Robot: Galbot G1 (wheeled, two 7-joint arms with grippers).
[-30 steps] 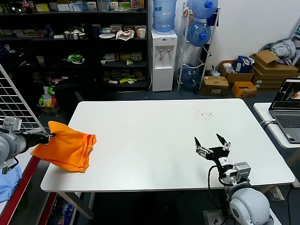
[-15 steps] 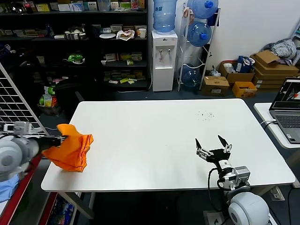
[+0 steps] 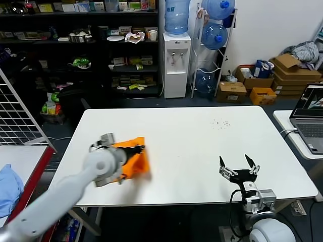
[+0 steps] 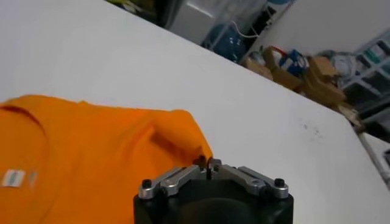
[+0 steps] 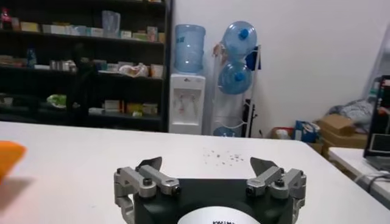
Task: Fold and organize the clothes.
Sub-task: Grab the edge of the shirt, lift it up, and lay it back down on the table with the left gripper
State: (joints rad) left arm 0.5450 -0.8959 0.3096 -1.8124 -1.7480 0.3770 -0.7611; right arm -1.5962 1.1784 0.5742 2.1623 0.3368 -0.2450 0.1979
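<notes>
- While our left gripper point(image 3: 140, 149) sits over the tabletop point(image 3: 192, 136) at about nine o'clock from its centre, its fingers are pressed together on a pinch of the orange T-shirt point(image 3: 133, 162), as the left wrist view shows.
- In that wrist view the cloth point(image 4: 91, 158) rises to a small peak right at the fingertips, and the rest hangs above the white surface; we judge we are holding an edge so the shirt can be drawn onto open tabletop and laid flat.
- A small white label point(image 4: 13, 178) shows inside the collar, so we are likely seeing the neck side of the shirt; no lettering is visible.
- Our right gripper point(image 3: 239, 167) hovers near the tabletop's front edge at about five o'clock, jaws spread wide and holding nothing, well apart from the shirt; we judge it waits there to take a second corner once the cloth is in reach.
- Off the tabletop at eight o'clock, a light blue cloth point(image 3: 9, 184) lies on a separate surface and is not part of our job.
- Folding has not yet begun: the shirt is bunched, not squared.
</notes>
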